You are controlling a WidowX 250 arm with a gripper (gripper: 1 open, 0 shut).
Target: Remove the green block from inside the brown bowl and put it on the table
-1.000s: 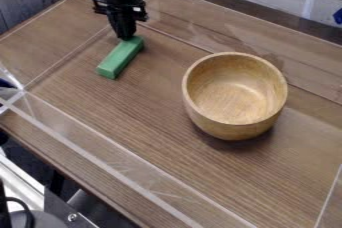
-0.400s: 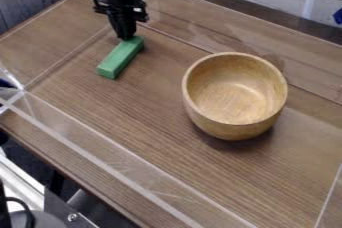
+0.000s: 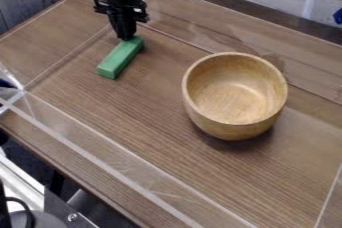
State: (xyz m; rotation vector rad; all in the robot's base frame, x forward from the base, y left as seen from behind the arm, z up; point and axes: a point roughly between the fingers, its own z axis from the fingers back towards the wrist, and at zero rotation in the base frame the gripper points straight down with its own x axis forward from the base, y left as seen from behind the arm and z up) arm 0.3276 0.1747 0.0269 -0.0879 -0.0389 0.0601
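**Q:** Where is the green block (image 3: 118,59)?

**A:** I log it lying flat on the counter (image 3: 120,137), outside the brown bowl (image 3: 235,122) and to the bowl's left in the camera view. Its long axis runs slanted, with the near end toward the camera's left and the far end up and to the right. Block and bowl are apart, with bare wood grain between them.

**Q:** And the end effector (image 3: 127,34)?

**A:** It points straight down over the block's far end, and its tip meets that end. I read the fingers as drawn fully together, a narrow set. From this angle I cannot tell whether they pinch the block's end or merely rest against it.

**Q:** What about the bowl?

**A:** It stands upright on the counter, right of centre. Its hollow faces the camera and shows only bare wood inside.
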